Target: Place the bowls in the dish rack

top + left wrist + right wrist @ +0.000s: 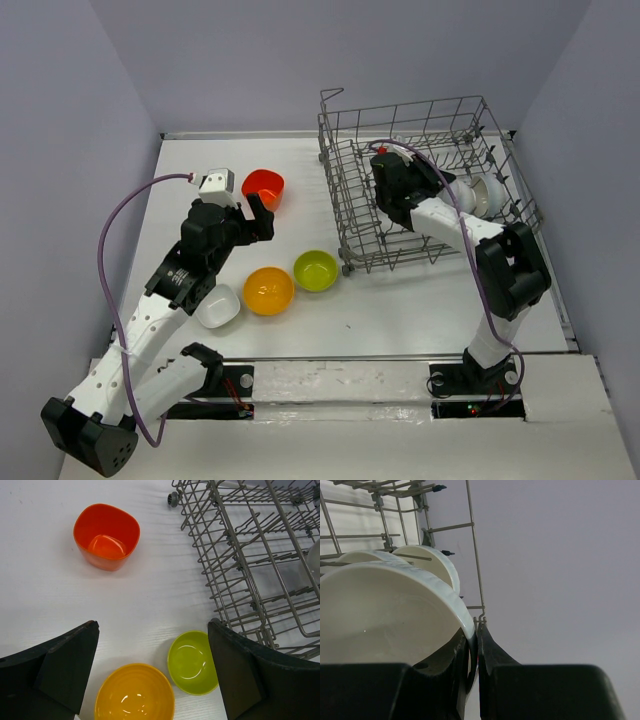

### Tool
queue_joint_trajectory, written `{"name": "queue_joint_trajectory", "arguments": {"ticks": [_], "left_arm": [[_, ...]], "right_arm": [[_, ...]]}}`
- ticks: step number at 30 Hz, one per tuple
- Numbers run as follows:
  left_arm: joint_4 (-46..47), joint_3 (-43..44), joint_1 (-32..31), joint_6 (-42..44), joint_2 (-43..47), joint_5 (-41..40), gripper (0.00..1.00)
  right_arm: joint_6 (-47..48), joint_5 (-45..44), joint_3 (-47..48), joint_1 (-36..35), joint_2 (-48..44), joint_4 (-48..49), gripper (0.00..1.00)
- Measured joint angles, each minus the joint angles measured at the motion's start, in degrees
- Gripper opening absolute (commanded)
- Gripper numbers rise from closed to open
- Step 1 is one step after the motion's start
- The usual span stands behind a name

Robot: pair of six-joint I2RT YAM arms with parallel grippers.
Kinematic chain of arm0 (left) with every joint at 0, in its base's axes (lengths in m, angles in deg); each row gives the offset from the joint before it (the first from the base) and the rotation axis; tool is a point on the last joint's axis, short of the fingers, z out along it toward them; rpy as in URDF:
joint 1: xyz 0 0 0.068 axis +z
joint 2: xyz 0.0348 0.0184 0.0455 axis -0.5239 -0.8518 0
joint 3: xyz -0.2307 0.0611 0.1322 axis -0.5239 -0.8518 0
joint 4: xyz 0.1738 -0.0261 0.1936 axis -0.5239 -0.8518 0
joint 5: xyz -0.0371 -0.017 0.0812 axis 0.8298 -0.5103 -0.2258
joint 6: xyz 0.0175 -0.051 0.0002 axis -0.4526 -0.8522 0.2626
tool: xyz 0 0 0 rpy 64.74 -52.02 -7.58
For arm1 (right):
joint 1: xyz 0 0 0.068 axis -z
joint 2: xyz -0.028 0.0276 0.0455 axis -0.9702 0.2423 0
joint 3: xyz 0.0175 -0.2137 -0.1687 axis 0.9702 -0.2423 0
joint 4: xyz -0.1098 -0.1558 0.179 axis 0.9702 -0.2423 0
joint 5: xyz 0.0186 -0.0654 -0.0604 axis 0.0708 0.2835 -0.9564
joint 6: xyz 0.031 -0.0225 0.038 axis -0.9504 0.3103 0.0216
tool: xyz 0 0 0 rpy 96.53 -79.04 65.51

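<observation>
- Where the right gripper (475, 647) closes, its fingers sit narrow on the rim of a white bowl (385, 615), one finger inside and one outside.
- Just behind that bowl, two more white bowls (432, 562) stand on edge in the rack (475, 555), close to its tall wire side. A plain wall (560, 580) lies beyond the wires.
- From above, the right arm covers much of the rack floor, so I cannot tell whether the held bowl rests on the prongs.
- The left gripper (152, 625) hangs over the table (150, 580), fingers wide apart with nothing between them.
- Near its fingers lie a green bowl (192, 662) and a yellow bowl (134, 692), just beside each other. The rack's corner stands close to the green one.
- A red bowl (106, 536) sits upright farther off, well apart from the rack.
- One last white bowl (217, 306) rests on the table beside the left arm, next to the yellow bowl.
</observation>
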Motion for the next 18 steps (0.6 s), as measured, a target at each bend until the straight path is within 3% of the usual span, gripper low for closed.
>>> {"name": "queue_joint_trajectory", "arguments": {"ticks": [18], "left_arm": [[0.0, 0.0, -0.6, 0.0, -0.4, 0.0, 0.99]], "right_arm": [[3.3, -1.9, 2.1, -0.4, 4.9, 2.8, 0.01]]}}
